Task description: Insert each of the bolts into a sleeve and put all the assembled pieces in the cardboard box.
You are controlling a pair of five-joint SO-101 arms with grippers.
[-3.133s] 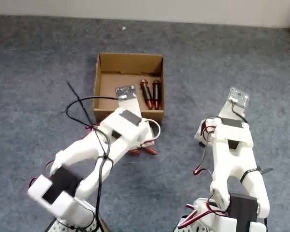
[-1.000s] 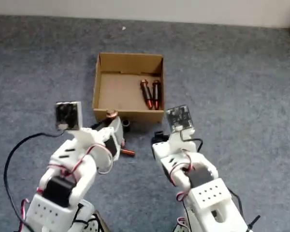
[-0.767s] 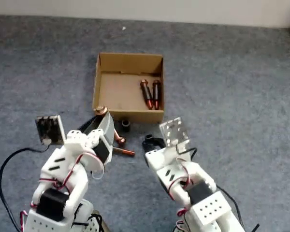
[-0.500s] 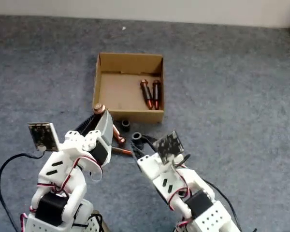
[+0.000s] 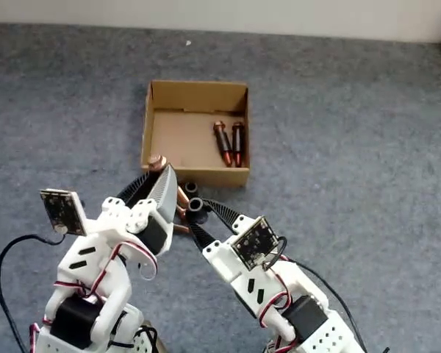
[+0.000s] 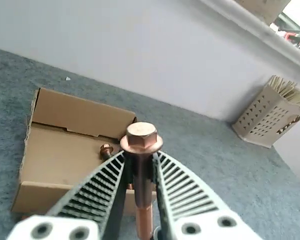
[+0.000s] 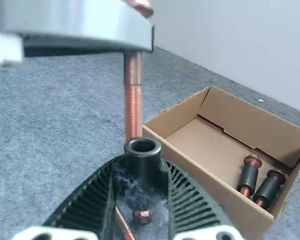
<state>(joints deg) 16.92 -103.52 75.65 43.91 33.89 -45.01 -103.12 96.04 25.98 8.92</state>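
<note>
Now that the right gripper (image 7: 141, 167) has swung in from the right, jaws clamped on an upright sleeve (image 7: 141, 150), its mouth sits near the tip of the bolt (image 6: 141, 139) pinched head-up in the left gripper (image 6: 139, 156) just before the box (image 5: 196, 87) (two pieces (image 5: 229, 144) already inside), so insertion looks next.

No legible writing, numbers or signs. Cardboard box (image 5: 197, 87) walls plain brown. Bolt (image 6: 141, 142) head and sleeve (image 7: 141, 161) bare. Circuit boards (image 5: 61, 211) on the arms: markings too small to read.
</note>
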